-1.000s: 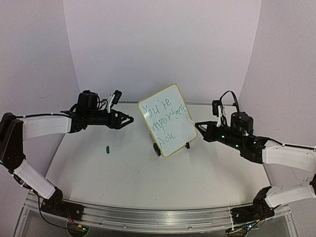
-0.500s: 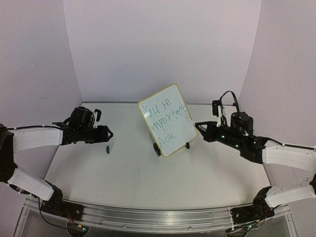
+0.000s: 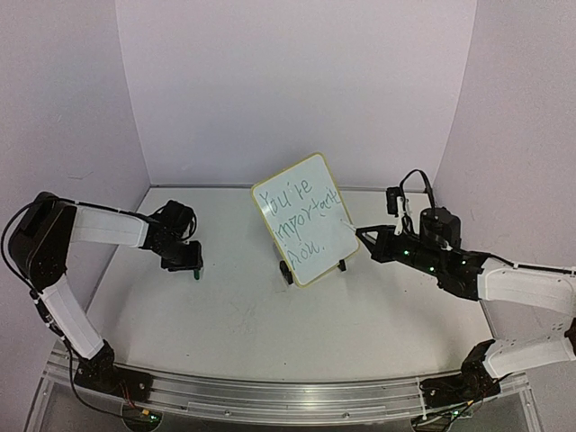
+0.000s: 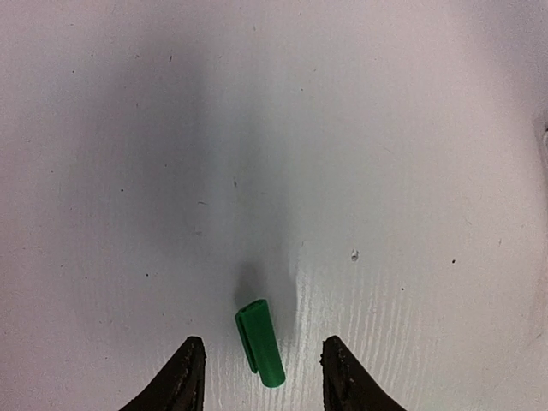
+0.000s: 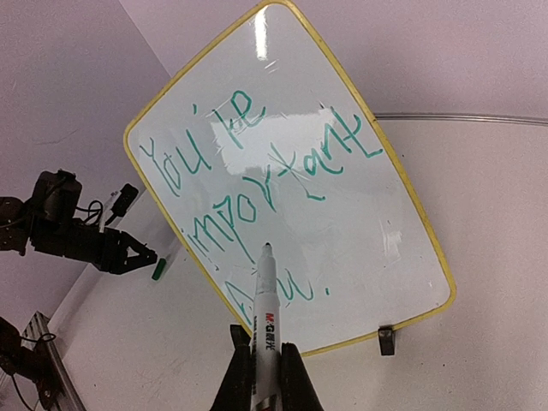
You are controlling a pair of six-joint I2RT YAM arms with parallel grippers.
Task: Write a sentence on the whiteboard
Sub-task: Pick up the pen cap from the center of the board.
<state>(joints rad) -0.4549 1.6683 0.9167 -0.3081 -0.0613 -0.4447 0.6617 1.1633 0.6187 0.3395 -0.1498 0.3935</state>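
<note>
1. Top external: whiteboard [image 3: 304, 219] stands tilted on its feet at the middle of the table [image 3: 252, 315], carrying the sentence [image 3: 300, 216] in green, three lines
2. Right wrist: right pincer [image 5: 264, 355] just right of the board, clamped on a marker [image 5: 265, 317]; tip aimed at the lowest line, contact cannot be told
3. Left wrist: left pincer [image 4: 262, 344] well left of the board, pointing down, jaws apart, green cap [image 4: 258, 330] lying on the table between the fingertips, untouched

Right gripper [image 5: 264, 344] at whiteboard [image 5: 377, 223]
It is clamping an M&G marker [image 5: 265, 312], tip pointing at the sentence's [image 5: 257, 171] bottom line.
</note>
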